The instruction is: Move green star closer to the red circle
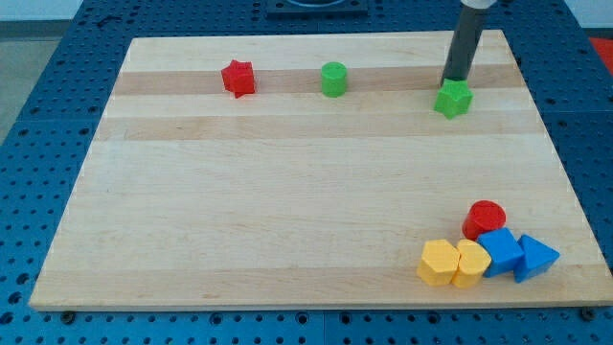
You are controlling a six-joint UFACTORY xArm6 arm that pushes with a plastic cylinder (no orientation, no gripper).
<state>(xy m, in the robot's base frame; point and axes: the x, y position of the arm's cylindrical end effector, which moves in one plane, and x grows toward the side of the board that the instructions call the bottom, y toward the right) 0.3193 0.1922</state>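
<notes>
We've got no claw to open or close, just my tip [450, 80] touching the one green star [453, 99]. One red circle [485, 219] sits far toward the view's bottom.

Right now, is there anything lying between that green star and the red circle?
No. In the camera view, only bare board separates the green star from the red circle; my tip sits just above the star.
</notes>
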